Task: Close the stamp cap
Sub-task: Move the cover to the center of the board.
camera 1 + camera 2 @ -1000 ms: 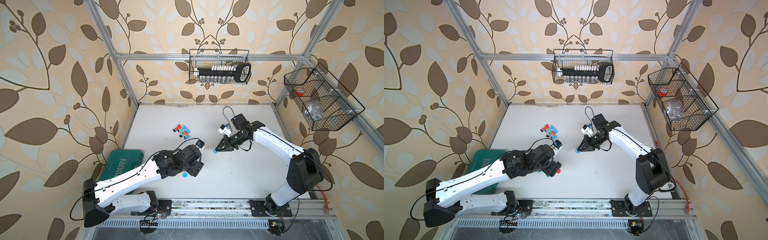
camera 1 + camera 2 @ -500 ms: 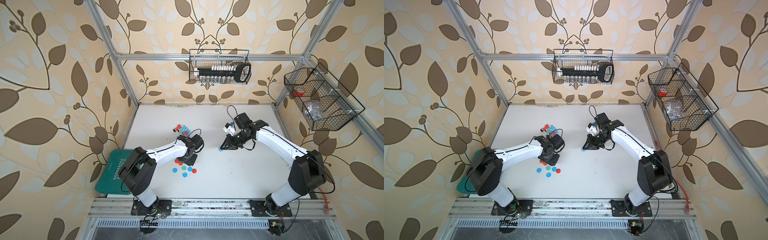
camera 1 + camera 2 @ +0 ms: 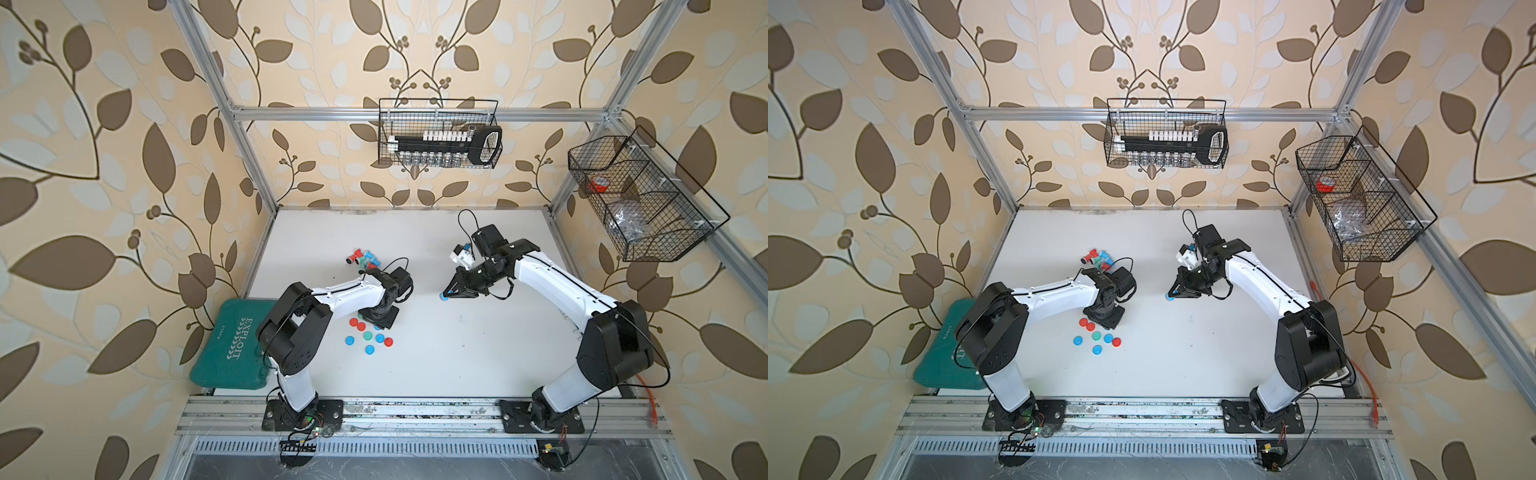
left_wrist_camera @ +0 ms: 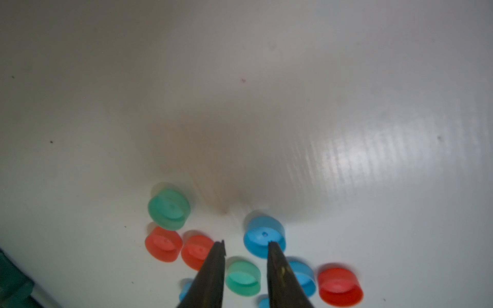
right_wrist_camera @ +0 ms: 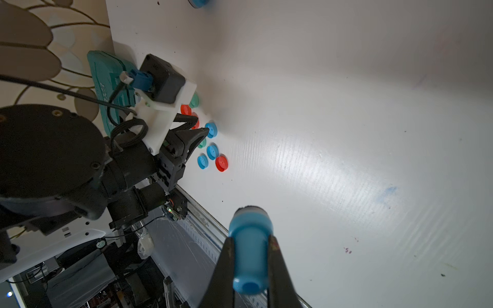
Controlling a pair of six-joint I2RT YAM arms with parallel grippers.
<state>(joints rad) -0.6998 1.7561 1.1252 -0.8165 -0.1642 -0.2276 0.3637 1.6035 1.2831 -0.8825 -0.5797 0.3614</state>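
**Desk** (image 3: 457, 365): white, and it carries everything listed below.

**Left arm** (image 3: 332, 297): we find it folded at the left. Within the last second it has drawn back from a long, high reach and come down over the caps.

**Right arm** (image 3: 557, 282): reaches in from the right and has barely shifted.

**Left claw** (image 4: 246, 242): points down at the caps. It has narrowed from wide to roughly a cap's width, and we cannot tell whether it pinches anything yet.

**Right claw** (image 5: 250, 238): pressed onto the blue stamp.

**Spare stamps** (image 3: 363, 259): a small heap at far left.

**Blue stamp** (image 5: 250, 256): held clear of the desk near the middle, right of the caps. Its dark pad end is bare.

**Loose caps** (image 3: 368, 336): red, blue and green, scattered at near left under the left claw.

**Blue cap** (image 4: 242, 278): lies at the gap between the left claw's tips.

We judge that a cap is being picked up and that capping is still to come.
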